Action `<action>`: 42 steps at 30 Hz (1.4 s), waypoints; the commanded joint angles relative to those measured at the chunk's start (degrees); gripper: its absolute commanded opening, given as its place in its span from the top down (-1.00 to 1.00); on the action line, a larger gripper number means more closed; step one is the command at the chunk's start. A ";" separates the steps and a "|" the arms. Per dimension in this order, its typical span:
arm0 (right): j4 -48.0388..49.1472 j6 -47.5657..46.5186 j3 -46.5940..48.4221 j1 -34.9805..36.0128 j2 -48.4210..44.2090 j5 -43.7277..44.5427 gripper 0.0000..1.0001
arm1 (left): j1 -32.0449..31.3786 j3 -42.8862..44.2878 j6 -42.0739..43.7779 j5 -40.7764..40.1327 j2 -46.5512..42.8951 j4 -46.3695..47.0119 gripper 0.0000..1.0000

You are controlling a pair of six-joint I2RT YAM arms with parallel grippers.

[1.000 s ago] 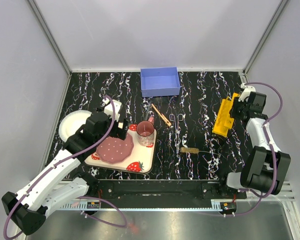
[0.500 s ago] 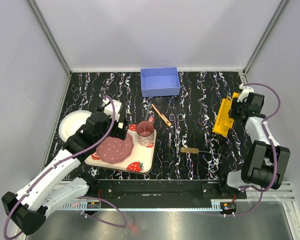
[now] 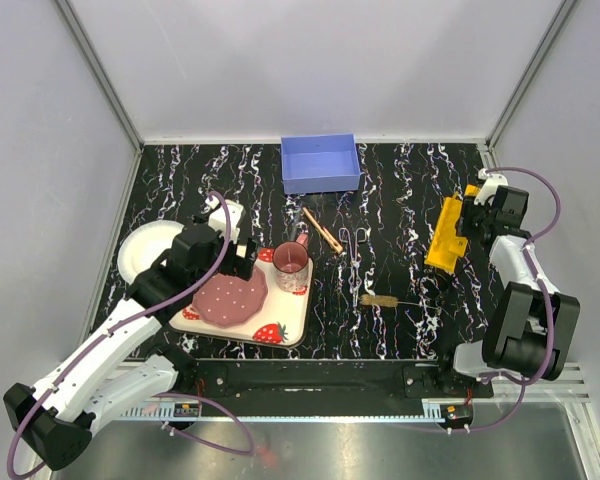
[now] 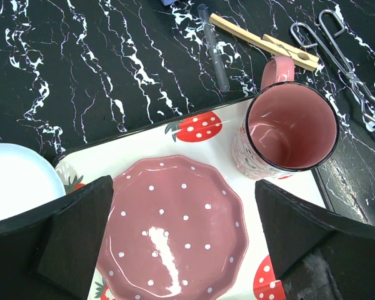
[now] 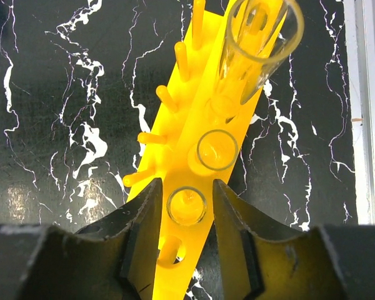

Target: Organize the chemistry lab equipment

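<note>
- Two grippers of mine show from above. My left gripper hangs over the strawberry-print rectangular tray at 8 o'clock on the black marbled table. My right gripper sits at 3 o'clock, at the far end of the long yellow holed plastic rack.
- Near the table's centre, the tan wooden clamp and the metal scissor-like forceps lie side by side, apart. The wire bristle brush lies at 5 o'clock from them. A blue open box stands at 12 o'clock, and a white round bowl at 9 o'clock, just beside the tray.
- From my left wrist, my left fingers are spread wide and hold nothing, above the pink dotted plate on the tray. The pink mug stands upright on the tray at 2 o'clock from the plate. On the table beyond, a thin clear glass tube lies at 12 o'clock, with the clamp and the forceps towards 1 and 2 o'clock.
- From my right wrist, my right fingers stand close on either side of a short clear tube seated in the rack. I cannot tell whether the pads press it. Two more clear tubes stand in holes towards 1 o'clock, the farthest much the tallest.
</note>
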 commanded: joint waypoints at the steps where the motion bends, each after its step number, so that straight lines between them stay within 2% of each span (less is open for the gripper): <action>1: -1.70 -1.19 -0.65 -0.14 -3.51 -0.45 0.13 | 0.38 0.12 0.70 -0.70 0.19 1.56 -0.98; 12: -6.70 -4.26 1.02 -0.15 -8.61 -0.53 0.16 | 0.46 0.12 0.61 -0.61 -0.33 1.56 -0.98; 19: -13.12 -7.16 4.70 -0.23 -12.39 -3.43 -0.04 | 1.25 -0.14 0.17 -0.44 -1.39 2.08 -0.98; 22: -17.69 -7.95 7.52 -0.14 -13.27 -9.65 -0.15 | 2.48 -0.14 -0.27 0.00 -1.83 2.43 -0.98; 26: -24.02 -8.22 12.17 -0.14 -13.63 -22.21 -0.35 | 4.15 -0.06 -1.93 1.58 -2.62 2.87 -0.98; 30: -29.56 -9.27 14.72 -0.14 -13.63 -31.63 -0.66 | 4.33 2.04 -6.84 6.14 -2.27 2.53 -0.98; 32: -32.10 -10.24 15.78 -0.14 -13.45 -36.10 -0.87 | 4.42 6.33 -9.74 7.47 -0.78 -1.42 -0.98; 34: -32.90 -10.68 16.05 -0.15 -13.54 -38.67 -0.99 | 4.33 9.16 -11.34 9.23 0.19 -5.01 -0.98; 42: -35.19 -16.03 18.68 -0.14 -12.84 -51.50 -0.99 | 4.33 20.15 -22.49 18.52 5.11 -8.46 -0.98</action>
